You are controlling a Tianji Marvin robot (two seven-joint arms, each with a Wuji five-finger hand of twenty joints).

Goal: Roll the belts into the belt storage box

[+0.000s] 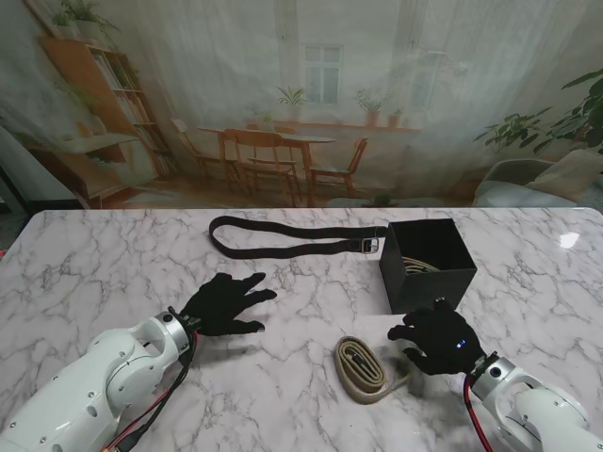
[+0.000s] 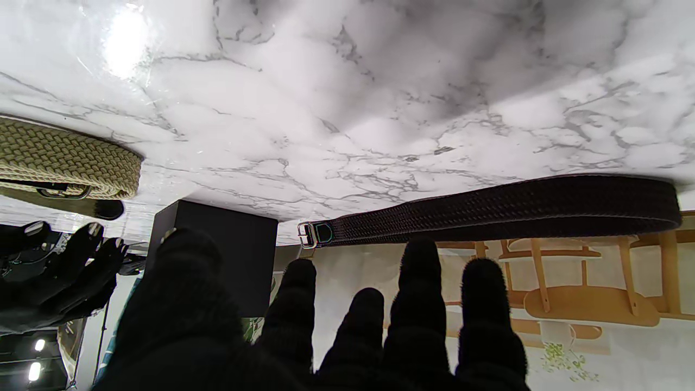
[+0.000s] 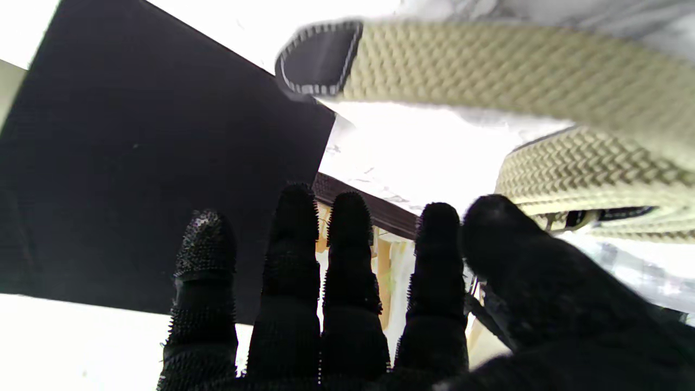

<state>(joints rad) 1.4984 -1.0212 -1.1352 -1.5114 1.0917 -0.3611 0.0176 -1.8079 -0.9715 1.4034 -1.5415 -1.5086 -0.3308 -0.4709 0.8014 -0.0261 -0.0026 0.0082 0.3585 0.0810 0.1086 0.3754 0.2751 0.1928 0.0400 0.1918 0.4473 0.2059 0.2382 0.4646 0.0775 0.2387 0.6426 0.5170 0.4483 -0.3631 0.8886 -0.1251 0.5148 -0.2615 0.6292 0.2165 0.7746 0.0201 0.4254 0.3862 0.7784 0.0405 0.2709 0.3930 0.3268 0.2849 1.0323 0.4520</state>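
From the stand, my right hand (image 1: 436, 341) moves, fingers spread and holding nothing, just right of the tan belt (image 1: 363, 369), whose loose coil runs slantwise toward me; the storage box (image 1: 429, 263) stands just beyond, a rolled belt already inside; my left hand (image 1: 224, 303) is spread and bare above the bench (image 1: 113, 264), the black belt (image 1: 292, 238) stretched crosswise farther off. Left wrist view: fingers (image 2: 418, 293) apart, nothing gripped, black belt ahead. Right wrist view: fingers (image 3: 347, 255) apart, tan belt close beside; the right hand is nearer, I judge.
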